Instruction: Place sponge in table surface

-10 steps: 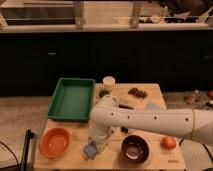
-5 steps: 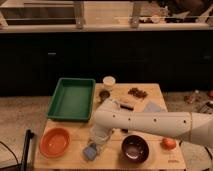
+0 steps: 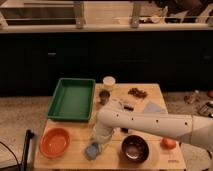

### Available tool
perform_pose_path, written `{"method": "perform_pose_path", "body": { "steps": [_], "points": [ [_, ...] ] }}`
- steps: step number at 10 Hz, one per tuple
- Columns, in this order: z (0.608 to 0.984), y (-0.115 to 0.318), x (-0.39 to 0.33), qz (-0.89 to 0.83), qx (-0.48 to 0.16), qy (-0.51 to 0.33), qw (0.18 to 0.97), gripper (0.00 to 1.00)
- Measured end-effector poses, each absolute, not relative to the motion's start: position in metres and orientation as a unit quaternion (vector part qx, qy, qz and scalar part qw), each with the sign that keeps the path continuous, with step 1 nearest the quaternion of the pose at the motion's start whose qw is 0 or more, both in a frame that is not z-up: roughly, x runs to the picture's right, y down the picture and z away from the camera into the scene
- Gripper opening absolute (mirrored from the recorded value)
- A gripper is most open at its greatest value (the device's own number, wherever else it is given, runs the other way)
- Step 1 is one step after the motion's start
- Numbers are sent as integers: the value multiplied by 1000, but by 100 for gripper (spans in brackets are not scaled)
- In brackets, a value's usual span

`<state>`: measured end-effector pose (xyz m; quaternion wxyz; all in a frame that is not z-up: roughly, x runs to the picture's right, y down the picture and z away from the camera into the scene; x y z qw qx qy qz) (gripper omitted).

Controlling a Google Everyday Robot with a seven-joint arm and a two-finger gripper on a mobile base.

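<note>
One sponge [image 3: 92, 149] now sits lower, on the table surface [image 3: 80, 159], than a second ago; you cannot tell whether the gripper [image 3: 98, 141] above has released.

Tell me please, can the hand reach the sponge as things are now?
Probably yes: the hand is right above the sponge near the front edge of the table surface, between the orange bowl and dark bowl.

The gripper [image 3: 98, 140] is hanging directly over the sponge [image 3: 92, 150], which is lying on the table surface [image 3: 80, 159] between orange bowl [image 3: 55, 142] and dark bowl [image 3: 135, 148].
</note>
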<state>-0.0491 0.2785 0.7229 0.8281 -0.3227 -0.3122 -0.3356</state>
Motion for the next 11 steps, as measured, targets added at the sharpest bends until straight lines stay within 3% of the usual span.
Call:
{"method": "perform_pose_path", "body": {
  "steps": [11],
  "points": [
    [719,251,-43,-330,-307,-319,834,80]
  ]
}}
